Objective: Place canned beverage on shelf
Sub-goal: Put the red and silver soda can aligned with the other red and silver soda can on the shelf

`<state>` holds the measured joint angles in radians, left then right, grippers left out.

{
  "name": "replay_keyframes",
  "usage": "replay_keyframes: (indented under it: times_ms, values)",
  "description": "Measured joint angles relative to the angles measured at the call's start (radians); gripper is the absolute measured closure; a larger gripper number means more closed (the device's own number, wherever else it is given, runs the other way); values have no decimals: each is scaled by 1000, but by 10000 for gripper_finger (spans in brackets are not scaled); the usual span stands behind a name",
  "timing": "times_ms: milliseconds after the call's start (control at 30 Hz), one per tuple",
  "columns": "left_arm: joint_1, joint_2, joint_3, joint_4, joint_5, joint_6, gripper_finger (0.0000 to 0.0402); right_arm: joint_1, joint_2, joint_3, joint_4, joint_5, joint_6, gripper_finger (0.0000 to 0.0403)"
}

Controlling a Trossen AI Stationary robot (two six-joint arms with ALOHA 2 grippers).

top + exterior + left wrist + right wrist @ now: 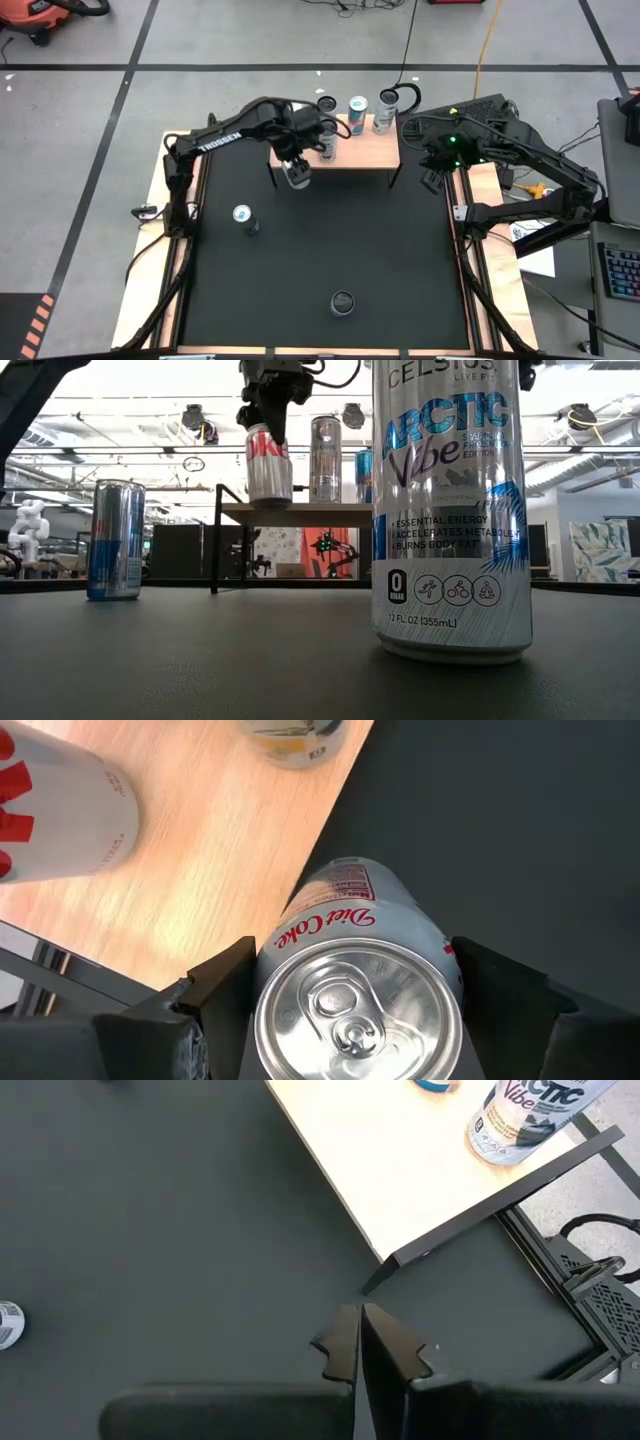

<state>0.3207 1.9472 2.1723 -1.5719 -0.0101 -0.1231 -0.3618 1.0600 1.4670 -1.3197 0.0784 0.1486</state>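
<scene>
Beside shelf [200,870], hand [350,1010] holds Diet Coke [350,1010].

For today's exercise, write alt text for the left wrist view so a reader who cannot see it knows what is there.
The left gripper holds a Diet Coke can upright by its sides, seen from above, at the edge of the light wooden shelf. Two other cans stand on the shelf; a black mat lies beyond.

We see a silver Diet Coke can [360,990] with red lettering, a pale natural-wood shelf [355,152] on black legs, a blue-and-silver can [115,540], a white can [452,510] with blue and teal "Arctic Vibe" lettering and leaf pattern, and a black table mat [320,250].
</scene>
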Motion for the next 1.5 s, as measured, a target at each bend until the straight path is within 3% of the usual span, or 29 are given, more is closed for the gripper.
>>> replay_keyframes:
  times_ms: [300, 667, 967, 1133, 1500]
  values:
    - [7, 0, 9, -1, 1, 58, 124, -1, 6, 0, 11, 0, -7, 403]
    - [71, -1, 186, 3, -46, 87, 124, -1, 5, 0, 15, 0, -11, 403]
    - [162, 1, 183, 0, -49, 106, 124, -1, 5, 0, 15, 0, -11, 403]
    - [170, 4, 183, 1, 11, 108, 124, -1, 5, 1, 15, 0, -11, 403]
    - [171, 22, 169, 0, 11, 112, 123, -1, 5, 1, 14, -1, 3, 403]
